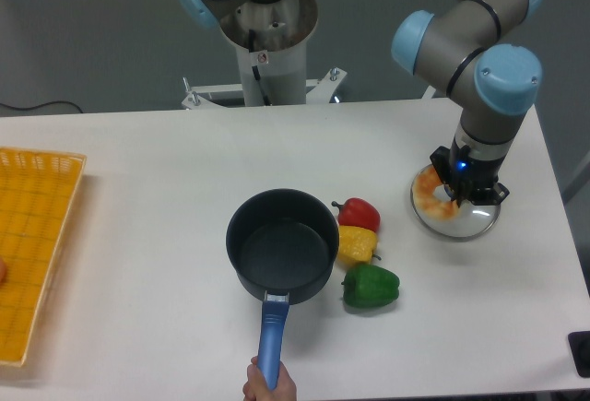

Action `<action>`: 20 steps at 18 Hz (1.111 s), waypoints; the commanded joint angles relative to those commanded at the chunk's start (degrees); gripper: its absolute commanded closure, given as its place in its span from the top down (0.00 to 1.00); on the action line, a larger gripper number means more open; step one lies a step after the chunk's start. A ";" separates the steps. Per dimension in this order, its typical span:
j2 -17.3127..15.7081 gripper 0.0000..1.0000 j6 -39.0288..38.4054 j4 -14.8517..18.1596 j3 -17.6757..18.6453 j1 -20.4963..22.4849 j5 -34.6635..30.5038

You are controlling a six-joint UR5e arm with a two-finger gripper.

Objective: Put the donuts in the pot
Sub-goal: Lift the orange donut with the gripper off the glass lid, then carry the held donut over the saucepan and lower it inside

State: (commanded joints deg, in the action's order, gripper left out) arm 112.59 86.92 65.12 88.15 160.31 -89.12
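At the far left of your table (138,171) sits one yellow mesh basket (32,235), cut off by the frame edge. Moving right, you have one pot (282,246): round, dark grey-black, upright, with a long bright blue handle (270,341) pointing toward the near edge. One human hand (269,384) grips the end of that handle at the bottom of the frame.

Just right of the pot you have three peppers in a tight cluster: one red pepper (358,211) at the back, one yellow pepper (356,243) in the middle touching the pot's side, and one green pepper (371,286) in front.

Further right, well apart from the pot, lies one round glass lid (458,212). At the lid you also have your one donut (433,194), a ring of golden orange-tan with paler patches; only its left part shows clearly. The gripper (467,191) is on the donut's right side, covering that part of the ring. You cannot tell from this view whether its fingers have closed on the donut or are merely around it.
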 joint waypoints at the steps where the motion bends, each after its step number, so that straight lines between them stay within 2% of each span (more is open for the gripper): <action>1: -0.09 0.09 0.00 0.26 0.00 0.00 0.00; 7: -1.32 0.09 -0.09 1.67 0.09 0.26 0.09; 13: -4.22 0.09 -0.35 5.27 0.53 -0.17 0.44; 16: -4.40 0.09 -0.97 7.03 0.61 -0.61 0.79; 20: -7.03 0.09 -2.45 10.46 0.79 -0.79 2.54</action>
State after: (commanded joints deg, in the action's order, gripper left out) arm 105.56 84.47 75.58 88.94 159.52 -86.58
